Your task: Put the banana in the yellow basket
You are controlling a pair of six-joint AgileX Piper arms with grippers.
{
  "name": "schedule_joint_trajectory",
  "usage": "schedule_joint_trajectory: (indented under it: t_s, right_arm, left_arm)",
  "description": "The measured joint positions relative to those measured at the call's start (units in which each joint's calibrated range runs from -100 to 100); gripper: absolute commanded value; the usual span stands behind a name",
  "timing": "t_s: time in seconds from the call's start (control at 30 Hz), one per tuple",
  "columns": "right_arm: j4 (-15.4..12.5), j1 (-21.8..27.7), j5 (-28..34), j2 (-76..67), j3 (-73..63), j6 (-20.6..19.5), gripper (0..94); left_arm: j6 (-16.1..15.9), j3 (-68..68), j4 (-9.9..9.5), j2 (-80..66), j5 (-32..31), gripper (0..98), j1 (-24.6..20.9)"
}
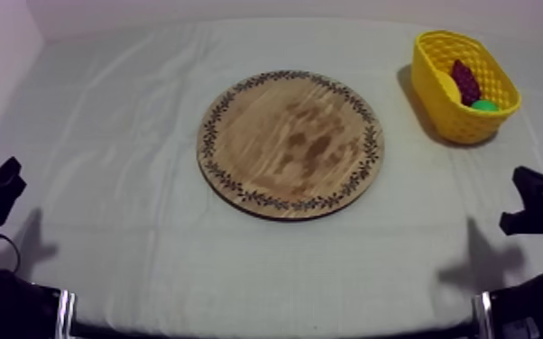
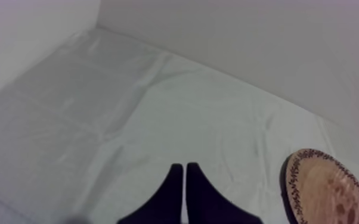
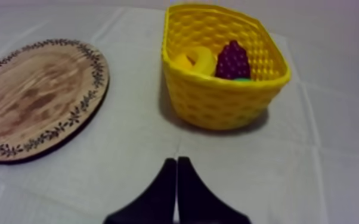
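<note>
Banana (image 3: 198, 59) is in the yellow basket (image 3: 217, 104), against the wall on the board side, touching the bunch of grapes (image 3: 232, 61) next to it. We see a sliver of green pear (image 1: 484, 105) just beside the grapes, at the basket's end nearer our right arm. Basket sits upright on the cloth (image 1: 131, 135) at the far right of the table, near the round wooden board (image 1: 290, 144) but apart from it, with cloth between. Board lies flat mid-table, with its whole wood face and patterned rim in sight. Our right gripper (image 3: 176, 161) hangs over the cloth in front of the basket, fingers pressed together into a narrow wedge, pinching nothing. Our left gripper (image 2: 184, 168) is likewise pressed together, over the cloth at the left side, with the board's edge off to its side. In the top view both grippers sit low at their own edges, well apart from board and basket.
</note>
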Motion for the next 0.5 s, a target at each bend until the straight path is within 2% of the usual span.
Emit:
schedule_joint_trajectory:
  t_s: [0.1, 0.5]
  right_arm:
    - [-0.96, 0.04, -3.93, 0.00, 0.16, 2.04, 0.6]
    - [-1.16, 0.14, -4.54, 0.00, 0.26, 3.09, 0.6]
  left_arm:
    - [0.00, 0.00, 0.00, 0.00, 0.00, 0.1, 0.00]
    - [0.00, 0.00, 0.00, 0.00, 0.00, 0.1, 0.00]
